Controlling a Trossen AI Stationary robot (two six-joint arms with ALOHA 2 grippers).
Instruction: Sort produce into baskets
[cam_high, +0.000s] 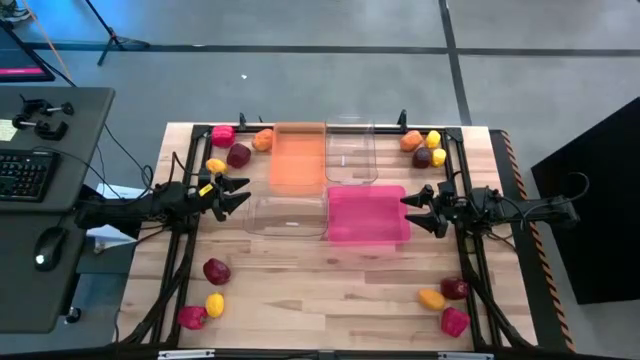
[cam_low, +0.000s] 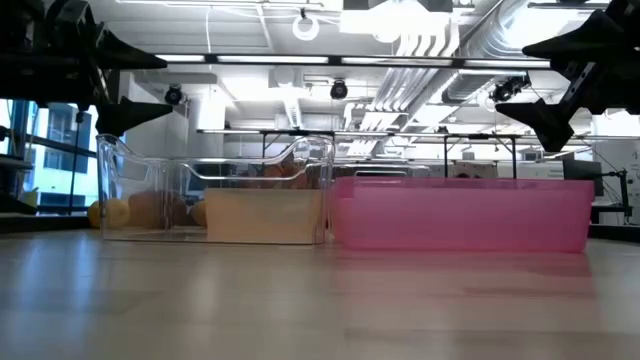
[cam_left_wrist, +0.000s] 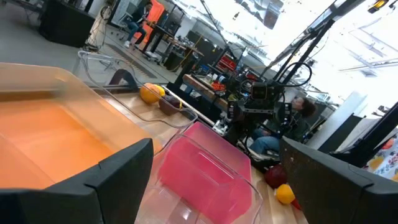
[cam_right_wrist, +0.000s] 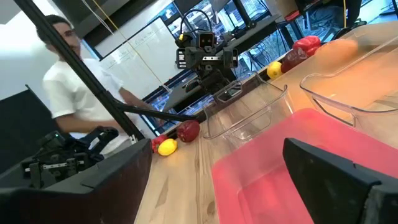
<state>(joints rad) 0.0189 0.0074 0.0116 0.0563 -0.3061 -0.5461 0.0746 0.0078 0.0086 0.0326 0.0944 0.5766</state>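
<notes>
Four bins stand mid-table: an orange bin (cam_high: 298, 157), a clear bin (cam_high: 350, 150) behind the pink bin (cam_high: 367, 214), and a second clear bin (cam_high: 287, 215). Toy produce lies in four corner groups: far left (cam_high: 237, 146), far right (cam_high: 424, 147), near left (cam_high: 208, 295), near right (cam_high: 446, 300). My left gripper (cam_high: 238, 192) is open and empty, above the table left of the bins. My right gripper (cam_high: 412, 210) is open and empty, just right of the pink bin.
Black frame rails (cam_high: 176, 240) run along the table's left and right sides and its far edge. A desk with keyboard and mouse (cam_high: 30, 190) stands left of the table. A person in a white shirt (cam_right_wrist: 74, 93) shows beyond the table's near side.
</notes>
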